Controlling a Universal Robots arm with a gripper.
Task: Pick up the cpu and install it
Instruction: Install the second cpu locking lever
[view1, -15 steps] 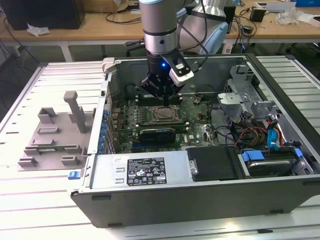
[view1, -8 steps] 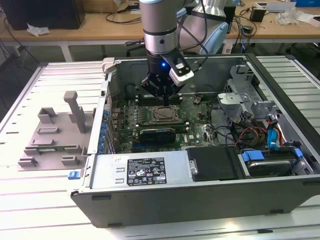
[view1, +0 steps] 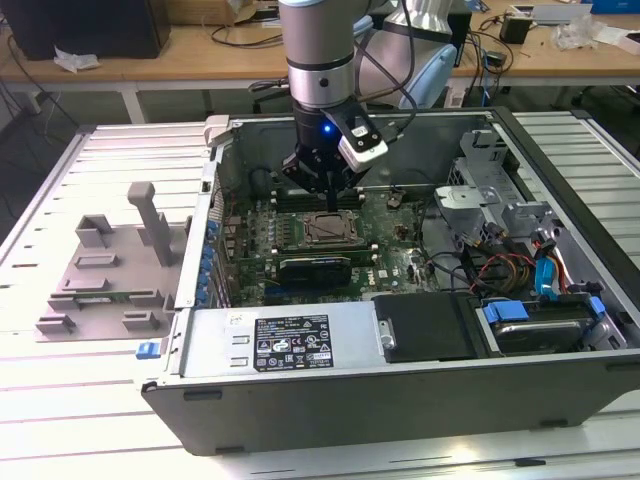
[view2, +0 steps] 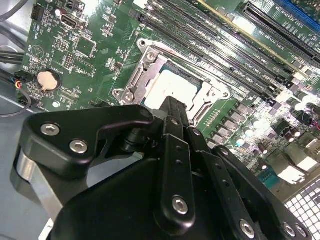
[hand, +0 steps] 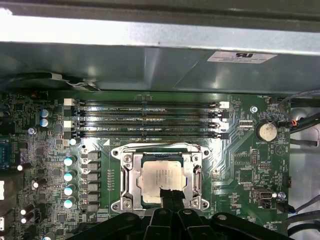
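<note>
silvery square cpu (hand: 162, 181), seated in socket (hand: 129, 180)

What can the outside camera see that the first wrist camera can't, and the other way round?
The exterior view alone takes in the whole computer case, the grey plastic tray beside it on the exterior view's left, and the robot arm. The first wrist view alone gives a close look at the round coin battery and the long memory slots. Both show the cpu lying in its metal-framed socket, with the hand right over it.
</note>
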